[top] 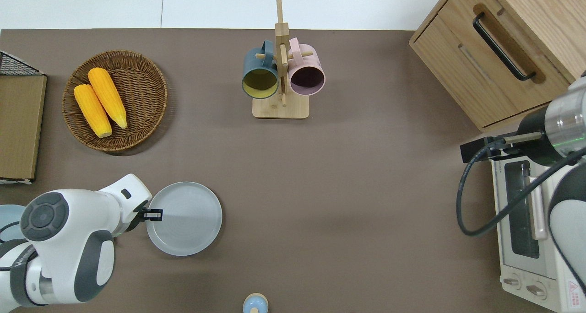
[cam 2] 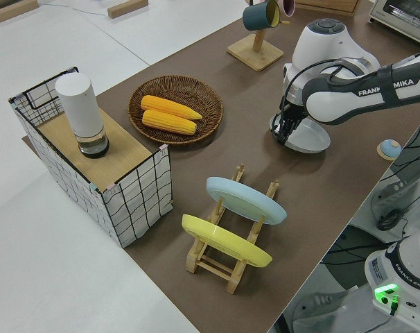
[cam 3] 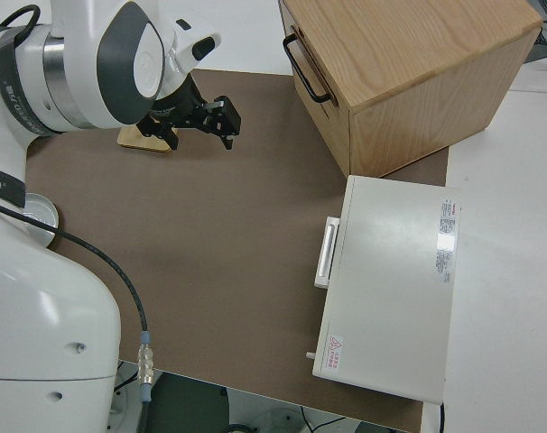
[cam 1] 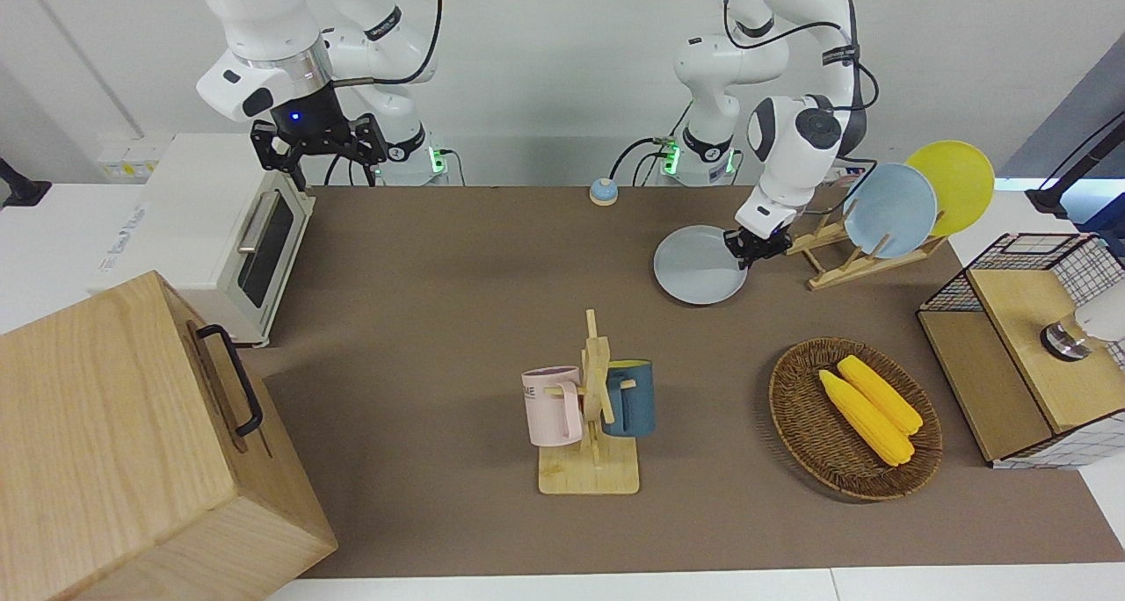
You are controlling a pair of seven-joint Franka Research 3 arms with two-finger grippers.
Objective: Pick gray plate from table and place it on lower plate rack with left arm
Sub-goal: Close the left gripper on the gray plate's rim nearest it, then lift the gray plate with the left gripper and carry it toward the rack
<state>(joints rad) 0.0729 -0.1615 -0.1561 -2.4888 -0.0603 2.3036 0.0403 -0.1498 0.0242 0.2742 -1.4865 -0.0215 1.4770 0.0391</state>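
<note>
Left arm [top: 68, 240] hides lower plate rack [cam 1: 835, 254] overhead; light-blue plate [top: 7, 214] cut off; jaws' grip probably too small to judge.

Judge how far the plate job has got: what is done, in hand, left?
Done: the left end effector has gripped the gray plate by its rim. In hand: the plate looks tilted, its gripped edge raised off the table. Left: carrying it to the lower plate rack and slotting it in. The right arm is parked.

left arm [cam 1: 795, 140]: bent downward, hand pointing straight down
left gripper [cam 1: 749, 246]: fingers clamped, held low
right arm [cam 1: 264, 47]: parked
</note>
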